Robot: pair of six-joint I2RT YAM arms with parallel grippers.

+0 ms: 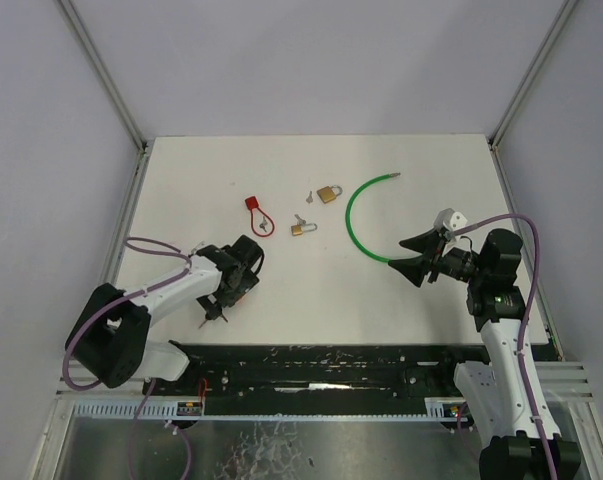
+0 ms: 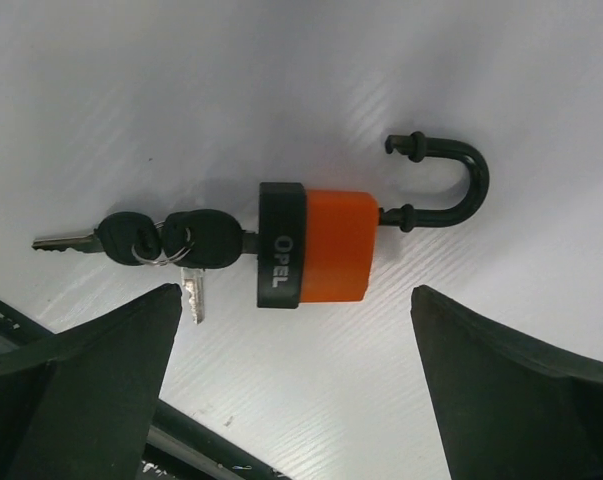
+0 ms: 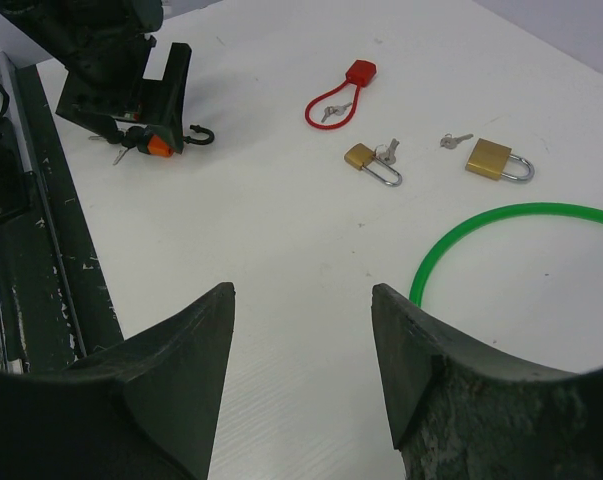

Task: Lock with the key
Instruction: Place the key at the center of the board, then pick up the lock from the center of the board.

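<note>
Left arm (image 1: 171, 290) bends low, left fingers (image 2: 101, 380) spread wide above the orange padlock (image 2: 326, 245); right fingers (image 3: 161, 390) hang apart over the desk (image 3: 281, 230).

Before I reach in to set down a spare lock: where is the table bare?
Bare: the near middle of the table, between the left gripper and right gripper, and the far strip beyond the large brass padlock. Crowded: the middle, where red cable lock, small brass padlock and green cable loop cluster; the orange padlock lies below the left gripper.
</note>
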